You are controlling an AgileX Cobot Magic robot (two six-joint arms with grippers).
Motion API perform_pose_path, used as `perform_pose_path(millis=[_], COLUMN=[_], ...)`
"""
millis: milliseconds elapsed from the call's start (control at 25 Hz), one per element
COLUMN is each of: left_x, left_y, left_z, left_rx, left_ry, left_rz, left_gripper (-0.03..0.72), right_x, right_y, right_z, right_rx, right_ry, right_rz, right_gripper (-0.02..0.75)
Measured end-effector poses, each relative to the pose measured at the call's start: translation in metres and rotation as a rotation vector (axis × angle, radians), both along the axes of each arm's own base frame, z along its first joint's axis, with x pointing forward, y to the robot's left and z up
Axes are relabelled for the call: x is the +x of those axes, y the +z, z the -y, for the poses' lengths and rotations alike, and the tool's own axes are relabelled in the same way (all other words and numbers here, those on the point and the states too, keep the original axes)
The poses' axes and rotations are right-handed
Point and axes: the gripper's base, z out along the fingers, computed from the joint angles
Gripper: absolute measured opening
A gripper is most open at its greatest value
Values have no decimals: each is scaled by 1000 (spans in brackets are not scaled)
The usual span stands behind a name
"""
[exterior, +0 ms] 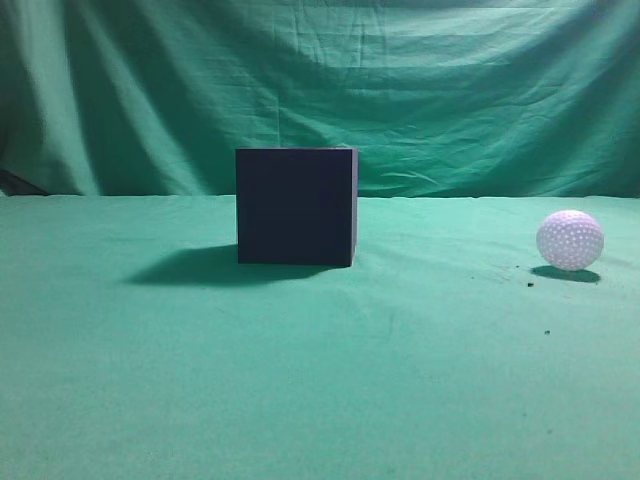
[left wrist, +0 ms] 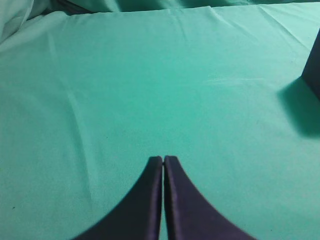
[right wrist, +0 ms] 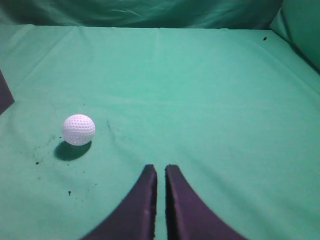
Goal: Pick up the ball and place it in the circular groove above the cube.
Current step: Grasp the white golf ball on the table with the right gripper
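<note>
Ball (right wrist: 78, 129) lies ahead-left of right pincer (right wrist: 160, 169), open cloth (right wrist: 210, 100) between; cube (left wrist: 314, 65) ahead-right of left pincer (left wrist: 163, 160). Both pincers together, hovering low.

Right gripper (right wrist: 160, 169) seen at bottom centre — dark fingers (right wrist: 145, 200) nearly together, thin gap between tips, nothing held. Ball (right wrist: 79, 129) — white, dimpled — seen resting on green cloth (right wrist: 210, 100), ahead and left of fingertips, apart from them; shadow cast below it. Dark specks (right wrist: 37, 162) scattered on cloth near ball. Dark corner of cube (right wrist: 5, 95) cut off by left edge. Cloth backdrop folded at far edge.
</note>
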Motion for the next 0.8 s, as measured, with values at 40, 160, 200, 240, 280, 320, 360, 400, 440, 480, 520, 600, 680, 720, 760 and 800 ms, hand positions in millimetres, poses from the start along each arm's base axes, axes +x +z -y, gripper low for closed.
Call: perform_pose_path(millis=[40,160,200,240,280,320,360,400,440,480,520,600,680,720,760,800], left_x=[0,0,0,0,0,0,0,0,0,0,0,0,0,0,0,0], left_y=[0,0,0,0,0,0,0,0,0,0,0,0,0,0,0,0], left_z=[0,0,0,0,0,0,0,0,0,0,0,0,0,0,0,0], left_rx=[0,0,0,0,0,0,0,0,0,0,0,0,0,0,0,0], left_ry=[0,0,0,0,0,0,0,0,0,0,0,0,0,0,0,0], left_rz=[0,0,0,0,0,0,0,0,0,0,0,0,0,0,0,0], left_gripper=[0,0,0,0,0,0,0,0,0,0,0,0,0,0,0,0], right_x=[0,0,0,0,0,0,0,0,0,0,0,0,0,0,0,0], right_y=[0,0,0,0,0,0,0,0,0,0,0,0,0,0,0,0], right_z=[0,0,0,0,0,0,0,0,0,0,0,0,0,0,0,0], right_rx=[0,0,0,0,0,0,0,0,0,0,0,0,0,0,0,-10], right_ry=[0,0,0,0,0,0,0,0,0,0,0,0,0,0,0,0], right_rz=[0,0,0,0,0,0,0,0,0,0,0,0,0,0,0,4], right_gripper=[50,50,50,50,50,50,50,50,50,50,50,50,50,50,50,50])
